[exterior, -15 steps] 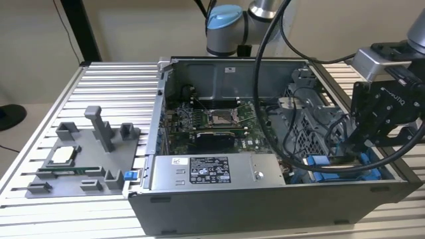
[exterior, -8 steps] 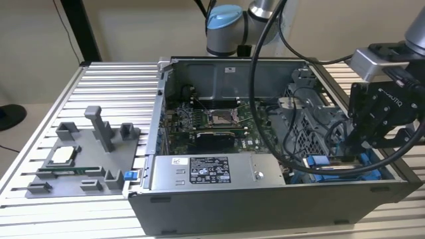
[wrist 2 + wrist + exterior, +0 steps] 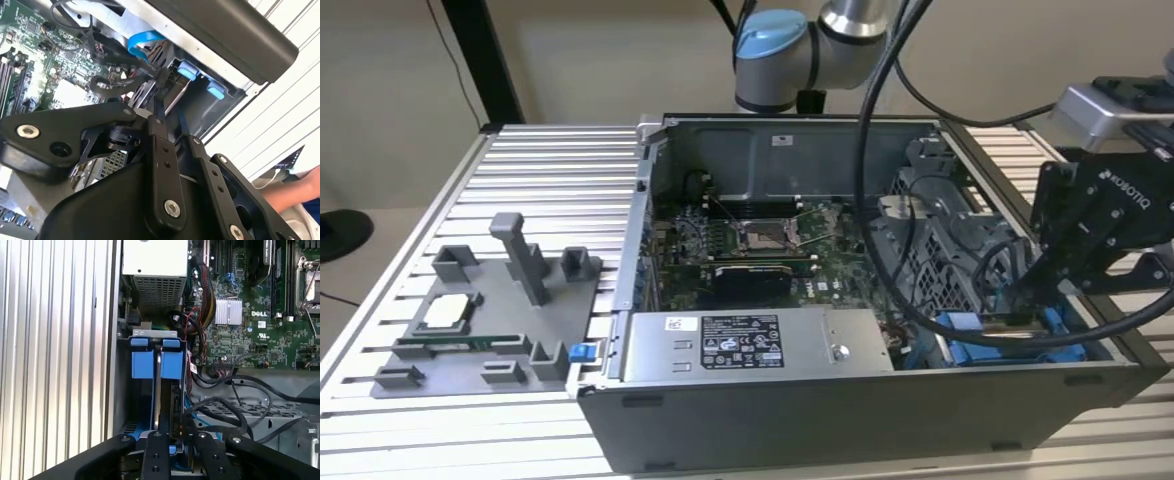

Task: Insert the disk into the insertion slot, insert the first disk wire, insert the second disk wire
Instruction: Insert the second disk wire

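Reaching into the computer case at the exterior view's right, the gripper clamps the blue-framed disk edge-on in the insertion slot.

One open computer case on one slatted table. Inside — one motherboard, one grey labelled box, one silver heatsink, one insertion slot, one blue ribbon cable. Two bright blue tabs, two blue panels just beneath. One grey fixture tray beside the case — one robot arm overhead.
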{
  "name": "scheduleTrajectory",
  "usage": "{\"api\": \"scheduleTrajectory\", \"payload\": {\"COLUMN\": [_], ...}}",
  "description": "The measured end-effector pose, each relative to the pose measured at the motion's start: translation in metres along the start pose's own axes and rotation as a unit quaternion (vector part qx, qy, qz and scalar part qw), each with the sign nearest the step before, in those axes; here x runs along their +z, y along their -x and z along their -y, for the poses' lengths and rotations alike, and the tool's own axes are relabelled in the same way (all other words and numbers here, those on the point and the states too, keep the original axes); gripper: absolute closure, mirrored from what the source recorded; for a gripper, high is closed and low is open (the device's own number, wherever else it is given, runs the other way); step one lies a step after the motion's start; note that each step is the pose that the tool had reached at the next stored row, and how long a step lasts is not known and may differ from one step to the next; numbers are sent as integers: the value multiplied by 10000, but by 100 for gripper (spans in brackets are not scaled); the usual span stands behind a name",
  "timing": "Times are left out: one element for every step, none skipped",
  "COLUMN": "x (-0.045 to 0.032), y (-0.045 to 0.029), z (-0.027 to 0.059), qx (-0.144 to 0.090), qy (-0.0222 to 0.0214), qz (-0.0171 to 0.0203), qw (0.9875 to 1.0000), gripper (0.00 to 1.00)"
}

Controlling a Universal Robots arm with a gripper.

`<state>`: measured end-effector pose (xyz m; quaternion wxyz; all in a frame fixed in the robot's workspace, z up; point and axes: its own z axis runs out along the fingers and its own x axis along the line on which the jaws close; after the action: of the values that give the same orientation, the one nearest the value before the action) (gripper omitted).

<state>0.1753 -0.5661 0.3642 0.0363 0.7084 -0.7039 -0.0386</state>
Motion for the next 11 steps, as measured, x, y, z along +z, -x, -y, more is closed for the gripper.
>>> {"api": "scheduleTrajectory", "payload": {"x": [-6, -14, -24, -37, -50, -58, -60, -62, -65, -67, -68], "y": [0, 0, -1, -1, -1, -1, -1, -2, -1, 1, 6], "z": [38, 73, 105, 132, 158, 185, 209, 229, 251, 268, 279], "qx": [0, 0, 0, 0, 0, 0, 1, 0, 2, 7, 13], "qy": [12, 24, 39, 58, 77, 92, 93, 94, 94, 95, 94], "qz": [0, 0, 1, 1, 1, 1, 1, 1, 1, 2, 2], "qw": [10000, 10000, 10000, 10000, 10000, 10000, 10000, 10000, 10000, 10000, 10000], "gripper": [100, 100, 100, 100, 100, 100, 100, 100, 100, 100, 100]}}
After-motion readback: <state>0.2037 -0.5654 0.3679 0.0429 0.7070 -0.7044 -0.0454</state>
